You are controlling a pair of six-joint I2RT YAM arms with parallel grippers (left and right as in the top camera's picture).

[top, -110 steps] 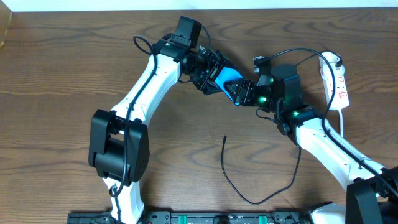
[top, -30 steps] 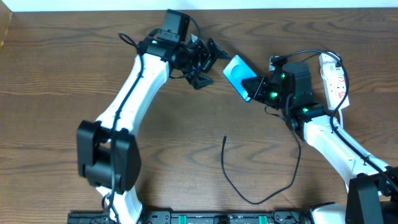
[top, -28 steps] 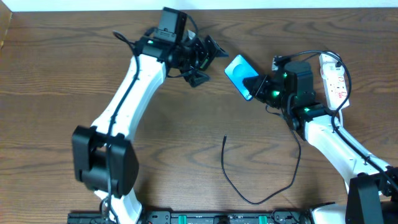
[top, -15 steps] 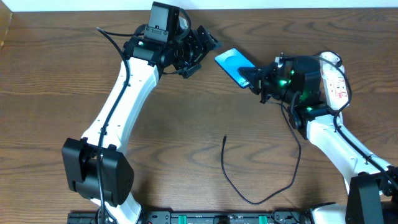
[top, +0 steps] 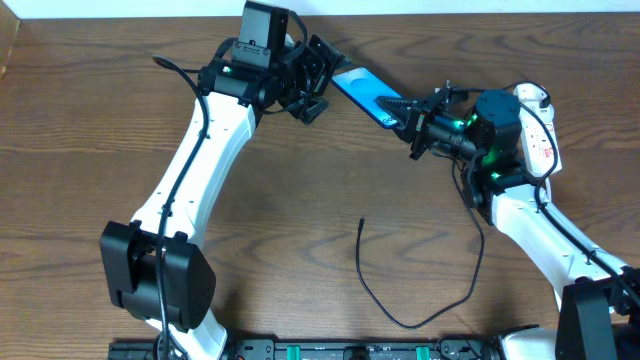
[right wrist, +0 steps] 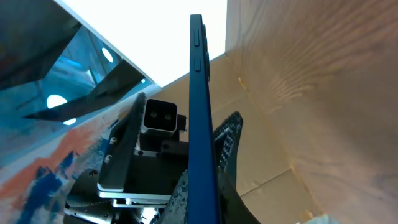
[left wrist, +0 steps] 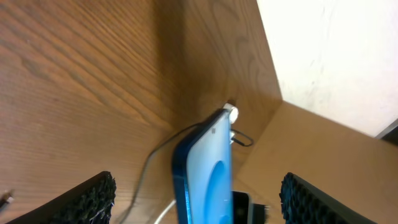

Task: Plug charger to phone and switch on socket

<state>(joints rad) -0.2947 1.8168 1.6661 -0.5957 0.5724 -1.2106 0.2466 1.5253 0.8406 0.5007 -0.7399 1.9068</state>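
The phone (top: pixel 368 97), bright blue, hangs tilted above the back of the table. My right gripper (top: pixel 412 122) is shut on its right end; in the right wrist view the phone (right wrist: pixel 200 112) stands edge-on between the pads. My left gripper (top: pixel 328 85) is open around the phone's other end, and the phone (left wrist: pixel 205 174) sits between the fingers (left wrist: pixel 81 199) with a gap on each side. The charger (top: pixel 372 290) lies loose on the table, its plug tip (top: pixel 361 221) pointing to the back. The white socket (top: pixel 545 135) lies at the far right.
The socket's thick white cord (top: pixel 550 195) runs down beside the right arm. A cardboard box corner (top: pixel 8 45) shows at the back left. A black rail (top: pixel 330 350) lines the table's front edge. A wall bounds the back.
The right gripper has turned the phone and pushed it left. The left gripper has come back beside it, and the phone's end now lies between its open fingers.
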